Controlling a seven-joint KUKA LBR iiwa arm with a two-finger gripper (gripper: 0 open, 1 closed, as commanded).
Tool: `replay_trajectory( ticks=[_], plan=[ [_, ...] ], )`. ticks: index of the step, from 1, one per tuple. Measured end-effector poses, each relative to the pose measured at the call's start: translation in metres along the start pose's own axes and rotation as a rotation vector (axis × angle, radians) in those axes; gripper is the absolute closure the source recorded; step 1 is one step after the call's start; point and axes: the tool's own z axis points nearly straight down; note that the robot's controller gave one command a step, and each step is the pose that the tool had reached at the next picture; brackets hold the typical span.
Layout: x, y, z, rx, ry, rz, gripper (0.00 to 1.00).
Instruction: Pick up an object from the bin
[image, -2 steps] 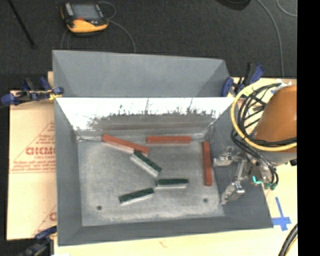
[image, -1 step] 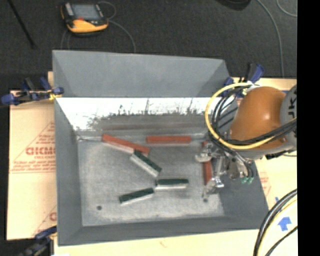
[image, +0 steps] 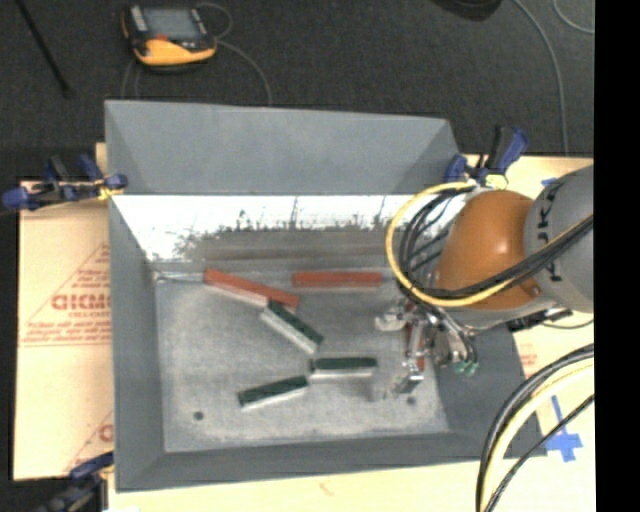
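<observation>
My gripper (image: 409, 378) hangs at the right side of the bin floor, its fingers pointing down just right of a dark green flat bar (image: 343, 367). A red-brown bar shows between the fingers. A second green bar (image: 272, 391) lies left of that one, angled toward the front. A third green and white bar (image: 291, 326) lies diagonally in the middle.
Two red-brown bars lie near the back wall, one (image: 250, 288) slanted at the left and one (image: 338, 279) flat along the wall. A small dark speck (image: 198, 416) sits at the front left. The arm with its orange cover and cables overhangs the bin's right edge.
</observation>
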Motion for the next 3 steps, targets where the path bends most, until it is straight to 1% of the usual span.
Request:
replay_trajectory(
  ticks=[1,2,3],
  plan=[
    [-0.003,0.015,0.041,0.0,0.009,0.128,1.0],
    [-0.003,0.016,0.04,0.0,0.009,0.127,1.0],
    [-0.037,0.009,-0.097,0.001,0.001,0.135,1.0]
  ],
)
